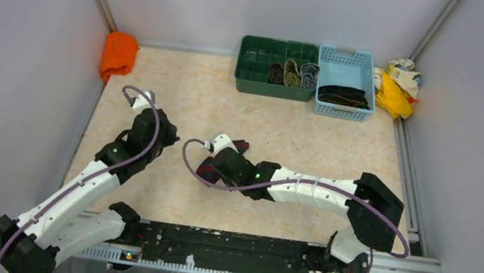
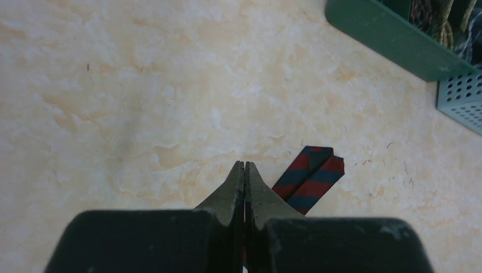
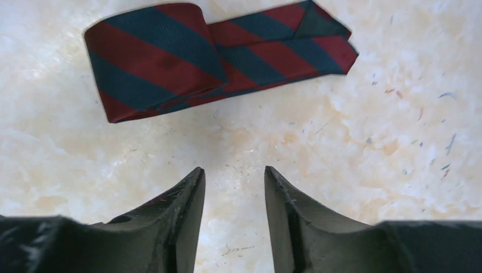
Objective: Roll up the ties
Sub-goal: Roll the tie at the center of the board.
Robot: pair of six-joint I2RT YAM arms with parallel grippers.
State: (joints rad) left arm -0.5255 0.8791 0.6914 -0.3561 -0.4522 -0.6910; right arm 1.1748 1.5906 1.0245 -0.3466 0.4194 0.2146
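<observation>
Loosely folded, the tie (image 3: 216,57) is laid flat.
Near it the right gripper (image 3: 233,187) is spread, likely for a regrip; the left gripper (image 2: 245,176) is pressed together, empty.

Left gripper (image 2: 244,170) fingers (image 2: 230,190) pressed together; striped tie (image 2: 310,179) just beside.

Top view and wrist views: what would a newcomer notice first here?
First the dark red and navy striped tie, lying loosely rolled on the pale table just ahead of the right tool, whose jaws stand apart and hold nothing. Next the bright orange cloth in the far left corner. Then the green tray at the far edge, with three rolled ties inside, beside a light blue basket.
</observation>
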